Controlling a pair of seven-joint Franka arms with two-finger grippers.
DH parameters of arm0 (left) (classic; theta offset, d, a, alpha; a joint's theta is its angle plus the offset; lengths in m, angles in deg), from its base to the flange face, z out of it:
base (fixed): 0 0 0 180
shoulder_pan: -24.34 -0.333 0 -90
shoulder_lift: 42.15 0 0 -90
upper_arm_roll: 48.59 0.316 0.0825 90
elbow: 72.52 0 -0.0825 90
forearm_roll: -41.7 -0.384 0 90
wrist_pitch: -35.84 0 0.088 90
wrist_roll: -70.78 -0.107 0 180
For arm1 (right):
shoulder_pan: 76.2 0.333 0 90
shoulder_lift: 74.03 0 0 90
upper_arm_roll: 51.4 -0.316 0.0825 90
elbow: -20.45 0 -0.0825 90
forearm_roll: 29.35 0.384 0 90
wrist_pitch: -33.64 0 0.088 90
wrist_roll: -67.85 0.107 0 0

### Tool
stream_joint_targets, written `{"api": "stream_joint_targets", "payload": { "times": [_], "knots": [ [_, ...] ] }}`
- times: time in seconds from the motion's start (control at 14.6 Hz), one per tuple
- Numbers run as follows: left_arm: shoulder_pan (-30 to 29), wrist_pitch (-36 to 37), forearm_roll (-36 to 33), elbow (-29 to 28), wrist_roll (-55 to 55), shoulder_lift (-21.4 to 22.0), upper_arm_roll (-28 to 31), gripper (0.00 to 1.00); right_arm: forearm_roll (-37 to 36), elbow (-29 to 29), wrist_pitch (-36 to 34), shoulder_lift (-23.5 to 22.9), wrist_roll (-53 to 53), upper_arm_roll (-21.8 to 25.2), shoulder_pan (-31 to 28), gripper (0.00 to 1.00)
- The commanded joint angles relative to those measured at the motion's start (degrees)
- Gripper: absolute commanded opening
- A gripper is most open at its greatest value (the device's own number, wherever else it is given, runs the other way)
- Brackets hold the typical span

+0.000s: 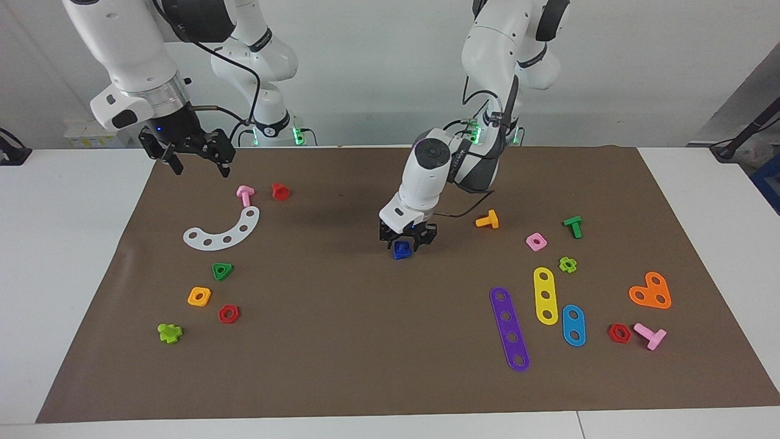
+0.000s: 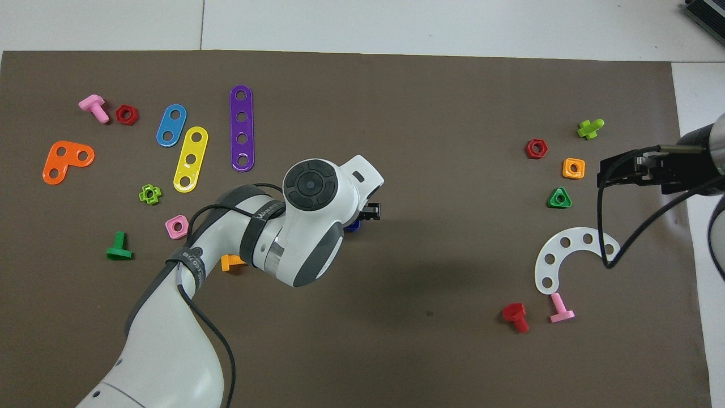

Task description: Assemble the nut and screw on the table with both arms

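nut and screw show as one dark blue piece [image 1: 401, 250] on the brown mat [image 1: 365, 341] near the table's [image 1: 67, 256] middle; which part is which i cannot tell. going from big to small: the mat covers most of the white table. the left arm [image 1: 426, 177] bends down over the mat's centre, and the left gripper [image 1: 407, 239] sits low right at the blue piece, fingers spread to either side of it; whether they touch it i cannot tell. in the overhead view the arm's wrist hides nearly all of the piece. the right arm [image 1: 131, 55] waits, raised, with the right gripper [image 1: 194, 160] over the mat's edge at its own end, fingers apart and holding nothing. a white curved strip [image 1: 223, 231] lies on the mat below it.
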Motion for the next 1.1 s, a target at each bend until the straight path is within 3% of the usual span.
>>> {"api": "stream_joint_targets", "payload": {
  "times": [0.0,0.21,0.48,0.69,0.89,1.03],
  "knots": [
    [-2.5,10.5,-1.2,7.9,-0.2,0.1,1.3,1.0,0.8,2.0,1.4,1.6,-1.8,0.0,-0.2,1.0],
    [-10.5,21.0,-1.3,11.3,-2.4,5.1,1.1,1.0,1.6,1.9,1.0,1.6,-1.5,-0.2,-0.4,1.0],
    [-23.8,30.9,-1.2,10.4,-20.5,11.7,1.3,1.0,1.7,1.9,0.8,1.6,-1.4,-0.2,-0.4,1.0],
    [-33.0,34.7,-3.4,5.4,-31.3,16.4,1.8,1.0,1.7,1.9,0.8,1.6,-1.4,-0.1,-0.4,1.0],
    [-33.6,34.0,-10.1,-2.2,-30.6,24.2,1.8,1.0,1.7,1.9,0.8,1.6,-1.4,-0.1,-0.4,1.0],
    [-34.4,34.0,-10.1,-1.9,-29.8,26.9,1.8,1.0,1.7,1.9,0.8,1.6,-1.4,-0.1,-0.4,1.0]
  ]
}}
